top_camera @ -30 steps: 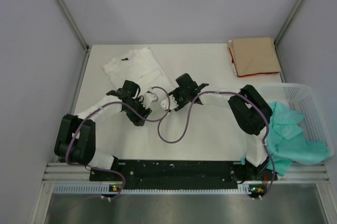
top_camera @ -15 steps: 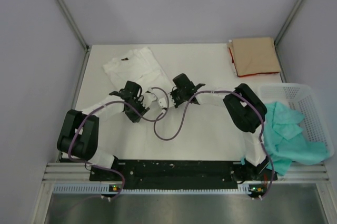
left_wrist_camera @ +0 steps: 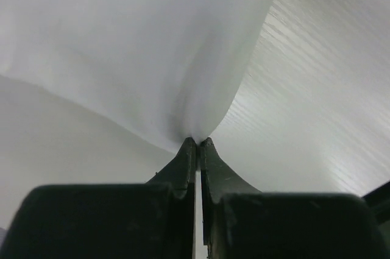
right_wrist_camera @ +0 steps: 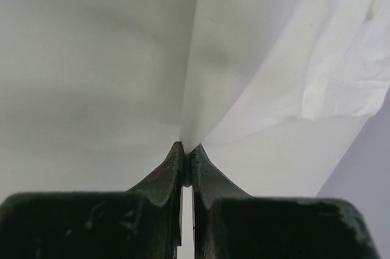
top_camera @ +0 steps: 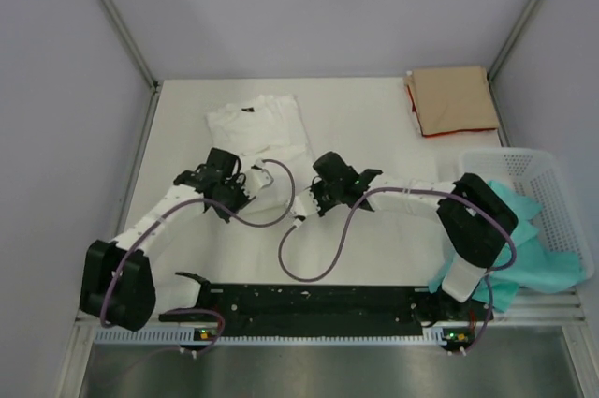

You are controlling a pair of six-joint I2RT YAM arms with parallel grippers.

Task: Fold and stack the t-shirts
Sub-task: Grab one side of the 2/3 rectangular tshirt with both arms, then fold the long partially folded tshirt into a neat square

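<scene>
Up close on the left wrist camera, my left end effector [left_wrist_camera: 196, 143] is clamped tight on a fold of the white t-shirt [left_wrist_camera: 140, 46]. The cloth fans up and away from the closed jaws, and the ribbed tabletop [left_wrist_camera: 317, 88] shows to the right.

On the right wrist camera, my right end effector [right_wrist_camera: 184, 148] is likewise pinched shut on an edge of white cloth. That cloth rises from the fingertips and drapes off to the right in creased layers.

From the overhead camera, the white t-shirt lies spread toward the far-left part of the tabletop, a dark neck label facing up. Its near edge meets the two end effectors, which sit side by side near the middle. The tan t-shirt [top_camera: 452, 100], folded with a red edge showing, rests in the far-right corner. A white mesh basket [top_camera: 552, 187] at the right edge holds teal cloth [top_camera: 515, 239].
</scene>
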